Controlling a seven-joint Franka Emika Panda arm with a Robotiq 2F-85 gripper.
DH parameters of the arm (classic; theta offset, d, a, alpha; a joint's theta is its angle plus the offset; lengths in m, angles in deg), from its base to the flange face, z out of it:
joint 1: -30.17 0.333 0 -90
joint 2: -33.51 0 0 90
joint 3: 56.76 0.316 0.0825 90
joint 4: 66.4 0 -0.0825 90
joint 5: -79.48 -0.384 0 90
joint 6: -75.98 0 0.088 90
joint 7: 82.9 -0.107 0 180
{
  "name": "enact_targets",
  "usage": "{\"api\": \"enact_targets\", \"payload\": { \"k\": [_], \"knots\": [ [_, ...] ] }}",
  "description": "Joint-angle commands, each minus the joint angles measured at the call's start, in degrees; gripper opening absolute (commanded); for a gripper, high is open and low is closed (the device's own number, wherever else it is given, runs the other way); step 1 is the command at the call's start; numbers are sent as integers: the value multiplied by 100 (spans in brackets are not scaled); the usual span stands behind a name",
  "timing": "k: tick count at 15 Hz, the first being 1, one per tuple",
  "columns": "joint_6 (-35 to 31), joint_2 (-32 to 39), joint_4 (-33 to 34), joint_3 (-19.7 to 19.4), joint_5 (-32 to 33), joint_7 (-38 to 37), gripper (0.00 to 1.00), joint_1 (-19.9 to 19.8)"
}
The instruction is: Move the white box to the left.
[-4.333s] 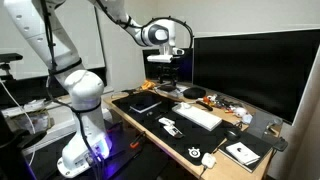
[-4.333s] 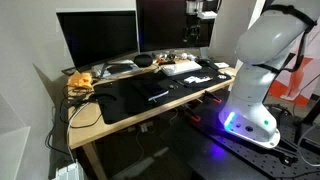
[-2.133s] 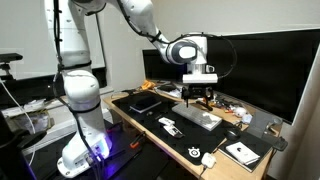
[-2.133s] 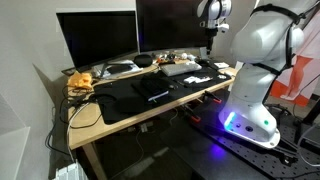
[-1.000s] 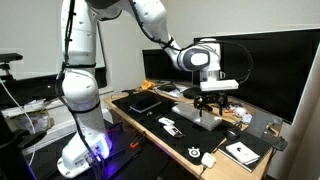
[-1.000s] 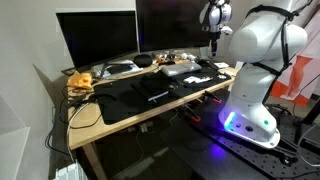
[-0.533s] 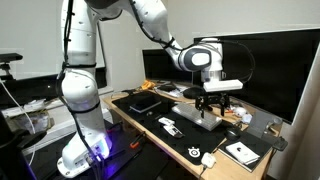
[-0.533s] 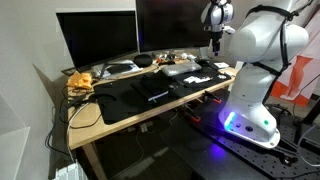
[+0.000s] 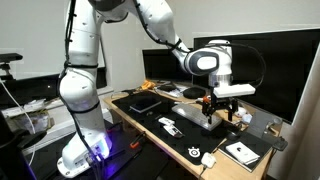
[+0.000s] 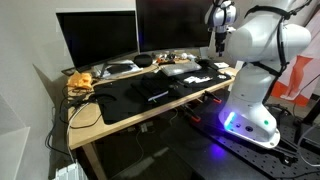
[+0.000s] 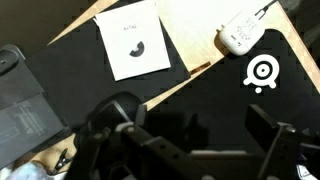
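White box (image 11: 133, 40) lies flat on the surface (image 11: 70, 20), upper middle of the wrist view, and the same box (image 9: 241, 152) sits lower right in an exterior view. The tool (image 11: 190, 150) hovers high with its fingers spread wide and nothing between them. My read: it's held up there to line up over the box before dropping to grip it.

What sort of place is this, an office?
Most likely an office or lab workstation: large dark monitors, a white keyboard on a black desk mat, and a wooden desk with a robot arm beside it.
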Motion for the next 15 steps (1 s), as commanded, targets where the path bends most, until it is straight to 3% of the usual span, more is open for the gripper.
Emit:
{"api": "enact_targets", "payload": {
  "k": [1,9,15],
  "knots": [
    [71,569,602,226,-409,523,100,-339],
    [297,1609,1741,640,-440,613,100,-1021],
    [355,2031,2164,908,-320,588,100,-1471]
  ]
}}
